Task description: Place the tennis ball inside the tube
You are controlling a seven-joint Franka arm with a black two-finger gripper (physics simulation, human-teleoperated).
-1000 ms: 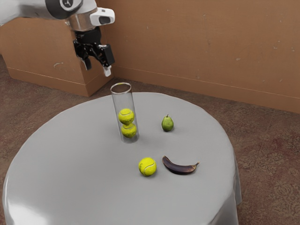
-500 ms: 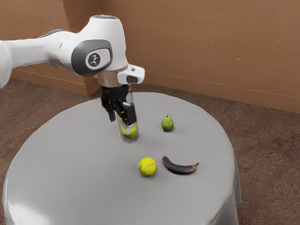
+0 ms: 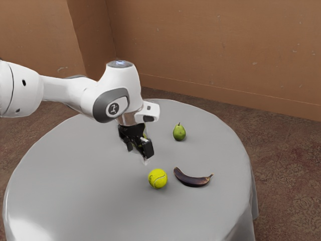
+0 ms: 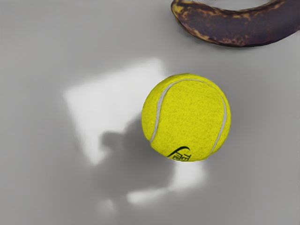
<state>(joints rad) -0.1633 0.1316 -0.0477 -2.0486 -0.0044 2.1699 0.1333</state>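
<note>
My gripper is over the table on the exterior view's left of the loose tennis ball and higher than it, fingers apart with nothing between them. The tube is mostly hidden behind the hand and arm; a sliver of a yellow ball peeks out beside the hand. In the wrist view the loose tennis ball lies on the grey surface below my hand, untouched.
A dark banana lies close to the loose ball, on the exterior view's right; the same banana shows in the wrist view. A green pear stands farther back on the round grey table.
My hand has come down from above the table's far edge, past the tube, toward the loose ball. The arm now covers most of the tube. Ball, banana and pear have stayed put.
</note>
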